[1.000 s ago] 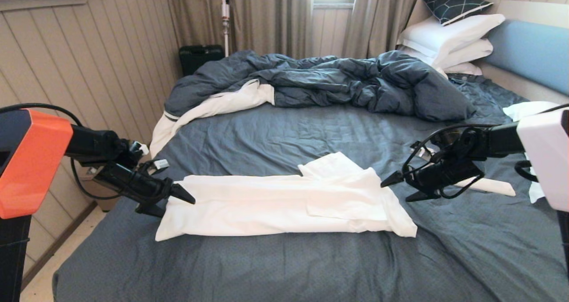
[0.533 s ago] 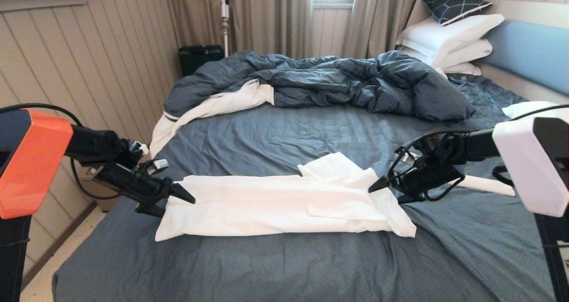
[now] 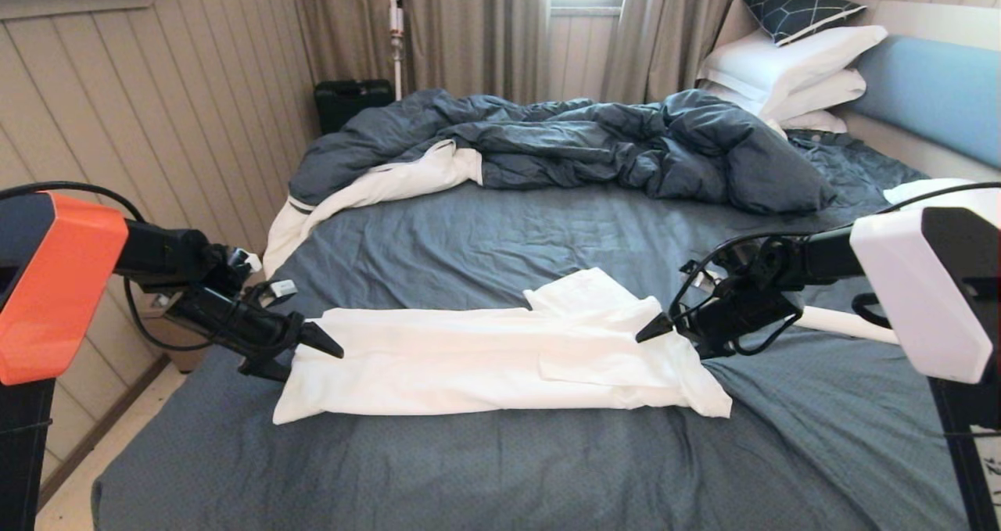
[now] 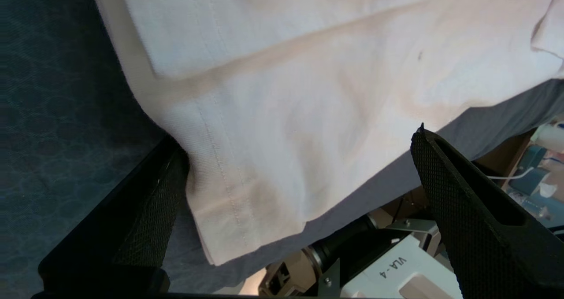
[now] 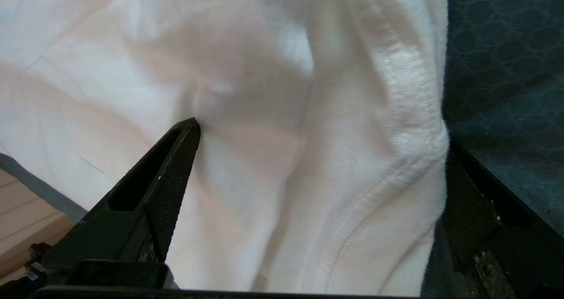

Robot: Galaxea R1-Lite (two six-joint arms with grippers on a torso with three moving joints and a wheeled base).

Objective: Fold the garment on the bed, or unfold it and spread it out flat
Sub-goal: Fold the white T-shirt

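Observation:
The garment (image 3: pixel 500 359), a white T-shirt, lies folded into a long strip across the near part of the bed (image 3: pixel 500 226). My left gripper (image 3: pixel 313 363) is at the strip's left end, open. In the left wrist view the hem corner (image 4: pixel 229 211) sits between the spread fingers of the left gripper (image 4: pixel 298 138), one finger under the cloth's edge. My right gripper (image 3: pixel 669 346) is at the strip's right end, open. In the right wrist view bunched white fabric with a ribbed seam (image 5: pixel 396 114) fills the gap of the right gripper (image 5: pixel 321 136). No chest print shows.
A rumpled dark-blue duvet (image 3: pixel 563 140) covers the far half of the bed. White pillows (image 3: pixel 790 62) are stacked by the light-blue headboard (image 3: pixel 931 93). Another white cloth (image 3: pixel 852 324) lies behind my right arm. The bed's left edge runs close to the wall.
My right gripper has moved left and slightly down onto the garment's right end, so its open fingers now straddle the cloth. The left gripper and the garment have not moved.

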